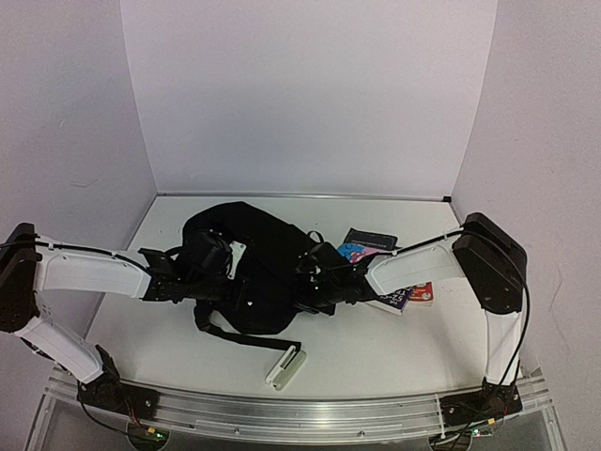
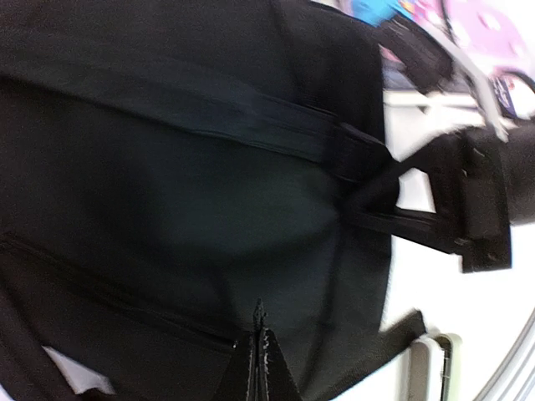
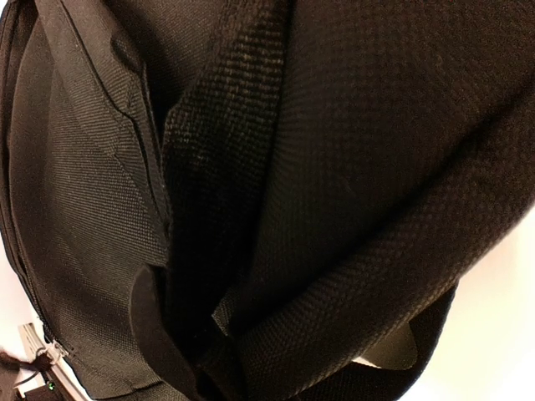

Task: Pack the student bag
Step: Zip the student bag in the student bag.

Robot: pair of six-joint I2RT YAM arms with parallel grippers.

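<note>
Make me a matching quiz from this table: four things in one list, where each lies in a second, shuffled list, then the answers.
Things
1. student bag
2. white case
3. dark wallet
4. purple and red book

Places
A. partly hidden by the right forearm, on its near side
B. near edge of the table, in front of the bag
C. middle of the table
D. beyond the right forearm, toward the back wall

Pairs: 1-C, 2-B, 3-D, 4-A
</note>
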